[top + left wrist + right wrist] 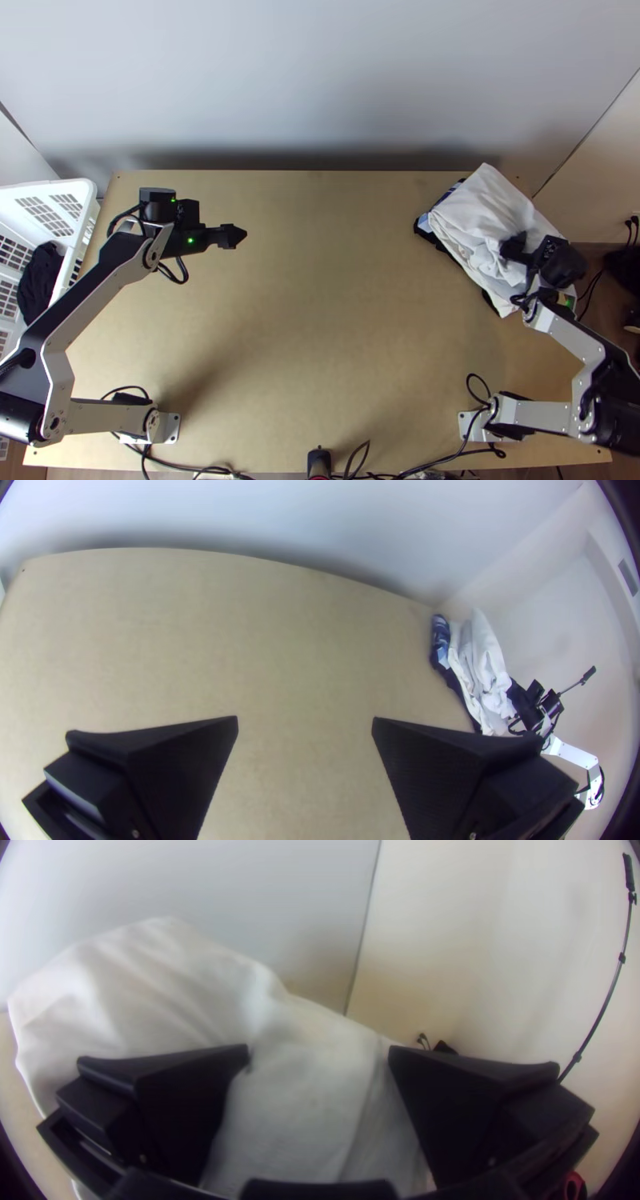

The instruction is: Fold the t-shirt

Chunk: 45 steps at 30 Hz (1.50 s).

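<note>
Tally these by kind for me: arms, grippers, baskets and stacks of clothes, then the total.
Arms: 2 (left arm, right arm)
Grippers: 2 (left gripper, right gripper)
Basket: 1
Stack of clothes: 1
Total: 6

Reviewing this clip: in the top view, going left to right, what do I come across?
White basket with dark cloth in it → left gripper → black post at the table's near edge → pile of folded cloth, white on top.
</note>
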Available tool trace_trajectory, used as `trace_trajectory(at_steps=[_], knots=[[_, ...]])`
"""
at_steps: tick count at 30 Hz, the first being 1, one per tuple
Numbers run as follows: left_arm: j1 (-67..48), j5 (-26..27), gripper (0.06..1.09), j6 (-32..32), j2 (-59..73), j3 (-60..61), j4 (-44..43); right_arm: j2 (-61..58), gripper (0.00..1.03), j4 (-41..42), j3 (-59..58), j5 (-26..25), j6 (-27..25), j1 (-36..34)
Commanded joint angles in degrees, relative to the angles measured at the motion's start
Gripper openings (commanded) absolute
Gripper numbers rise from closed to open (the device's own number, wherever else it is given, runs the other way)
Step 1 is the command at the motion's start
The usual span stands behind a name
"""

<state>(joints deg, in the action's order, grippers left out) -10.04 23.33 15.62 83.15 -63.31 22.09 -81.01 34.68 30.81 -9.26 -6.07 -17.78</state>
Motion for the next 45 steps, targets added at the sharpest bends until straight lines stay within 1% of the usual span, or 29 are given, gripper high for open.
trace_trajectory(at_steps=[1,6,8,10,12,14,18,20,23,25,29,34,37,38,39,40,45], knots=[[-0.1,0.0,1.04,0.6,-0.1,-0.1,-0.4,9.7,0.97,-4.9,3.8,-0.1,-0.1,0.1],[0.6,-0.9,1.04,0.6,-0.6,-0.1,-0.6,17.6,0.97,-16.1,13.5,-0.1,3.5,2.8],[0.8,-2.9,1.04,0.6,-1.1,-0.1,-0.6,19.8,0.97,-20.9,17.1,-0.1,3.8,5.0],[1.3,-4.0,1.04,0.6,-2.1,0.2,-0.6,23.4,0.97,-21.1,18.2,0.0,4.9,6.7],[1.9,-5.6,1.04,0.6,-3.8,0.5,-0.6,27.7,0.97,-18.7,18.1,-0.1,5.0,9.7],[3.0,-6.1,1.04,0.8,-6.0,0.8,-0.6,31.4,0.97,-16.4,17.4,-0.1,5.1,12.8],[5.3,-9.6,1.04,1.0,-11.3,2.3,-0.7,36.3,0.97,-18.2,16.3,-0.1,5.0,19.2],[6.6,-11.3,1.04,1.1,-14.9,4.2,-1.4,39.1,0.97,-19.8,14.9,-0.1,4.9,22.5],[8.4,-13.0,1.04,1.1,-22.0,9.2,-4.8,44.2,0.97,-20.0,11.3,-0.1,4.7,26.9],[9.0,-14.5,1.04,0.8,-26.6,12.3,-5.4,47.5,0.97,-20.4,8.6,-0.1,4.7,28.7],[11.5,-15.3,1.04,0.8,-35.7,18.6,-5.1,56.8,0.97,-20.5,0.8,-0.1,4.7,32.0],[12.7,-16.7,1.04,0.2,-48.0,27.5,-3.8,71.5,0.97,-25.7,-9.6,-0.1,5.1,33.5],[12.8,-16.7,1.04,0.2,-54.5,31.4,-0.3,80.6,0.97,-30.6,-14.0,-0.1,5.1,33.5],[12.8,-16.8,1.03,0.2,-56.4,32.6,0.5,81.5,0.97,-31.4,-15.3,-0.1,5.2,33.6],[12.8,-17.0,1.04,0.1,-58.5,34.0,1.1,81.4,0.97,-34.2,-14.8,-0.3,5.7,33.4],[12.8,-17.6,1.04,-0.2,-61.0,35.8,1.4,81.4,0.97,-36.5,-14.5,-0.4,7.8,33.0],[12.7,-17.7,1.03,-1.4,-75.0,43.9,2.3,81.4,0.97,-37.4,-17.6,-0.4,10.8,31.9]])
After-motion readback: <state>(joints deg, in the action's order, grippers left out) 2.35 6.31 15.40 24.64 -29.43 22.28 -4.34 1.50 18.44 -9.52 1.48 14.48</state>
